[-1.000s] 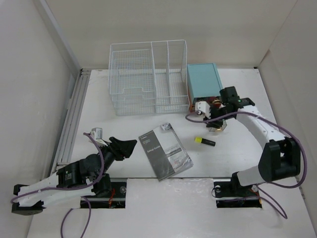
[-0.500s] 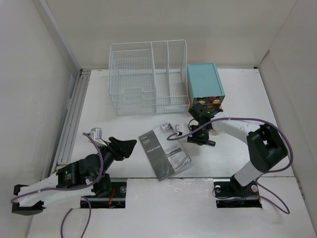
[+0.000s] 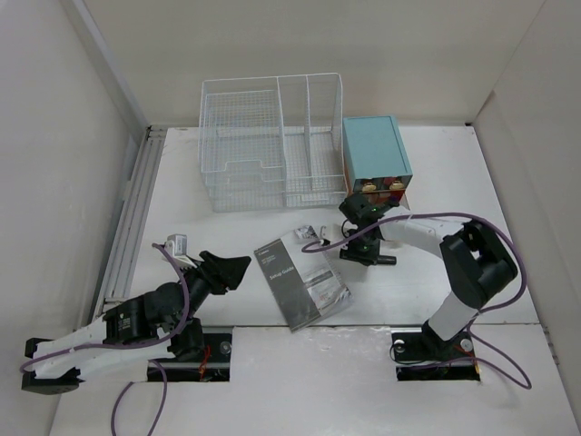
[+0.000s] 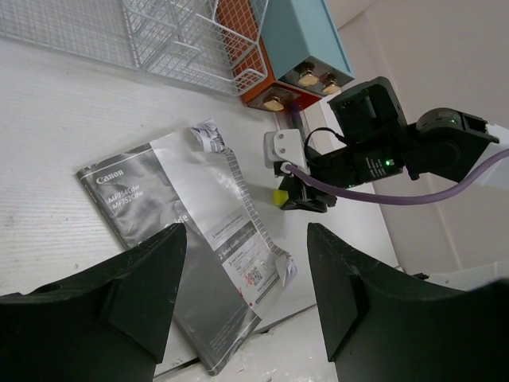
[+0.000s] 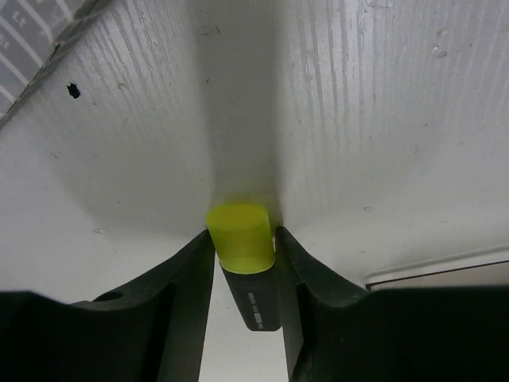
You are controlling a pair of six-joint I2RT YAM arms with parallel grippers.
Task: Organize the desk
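The desk (image 3: 436,163) is a wide white tabletop. A black highlighter with a yellow cap (image 5: 253,296) lies on it right of centre. Its black end pokes out from under my right gripper (image 3: 360,252) in the top view (image 3: 387,261). In the right wrist view my right gripper (image 5: 242,235) points down with a finger pressed on each side of the yellow cap. The cap also shows in the left wrist view (image 4: 280,196). My left gripper (image 3: 231,268) is open and empty, high over the desk left of a grey setup manual (image 3: 301,279).
A white wire-mesh rack (image 3: 272,141) stands at the back. A teal box with orange drawers (image 3: 374,150) stands to its right, just behind my right gripper. Two cutouts with the arm bases are at the near edge. A metal rail runs along the left side.
My right arm swung from beside the teal box left and down onto the highlighter, and its fingers now clasp the cap. My left arm has not moved.
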